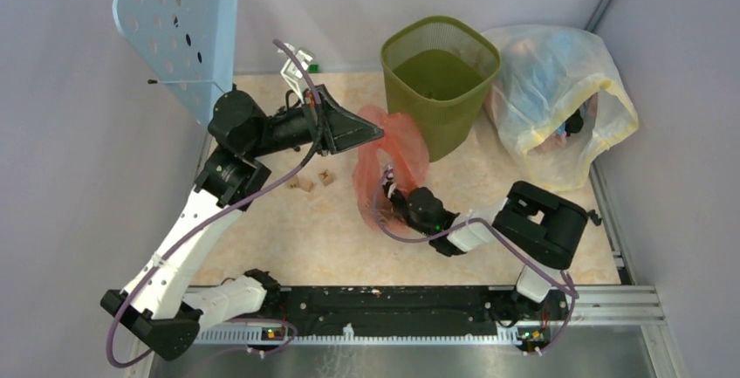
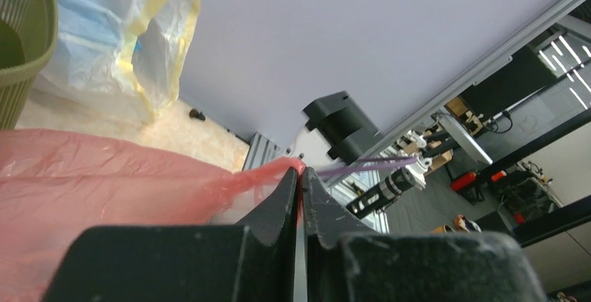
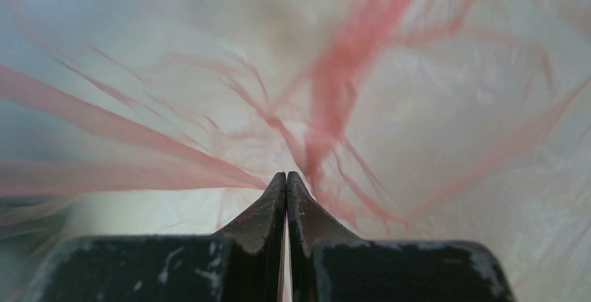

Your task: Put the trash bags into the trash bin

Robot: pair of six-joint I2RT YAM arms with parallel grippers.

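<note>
Red-orange film of the trash bag hangs just near-left of the trash bin, not yet inside. The left gripper and right gripper each pinch its plastic, fingers clamped. Lifting it over the rim is probably what is left.

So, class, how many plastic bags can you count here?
2. The red bag is pinched by the left pincer and right pincer, beside the bin; the clear bag sits right of the bin. Its contents may hide more.

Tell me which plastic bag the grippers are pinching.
The thin red bag, left of the bin: left gripper and right gripper are shut on it. The stuffed yellowish bag sits free, right of the bin.
</note>
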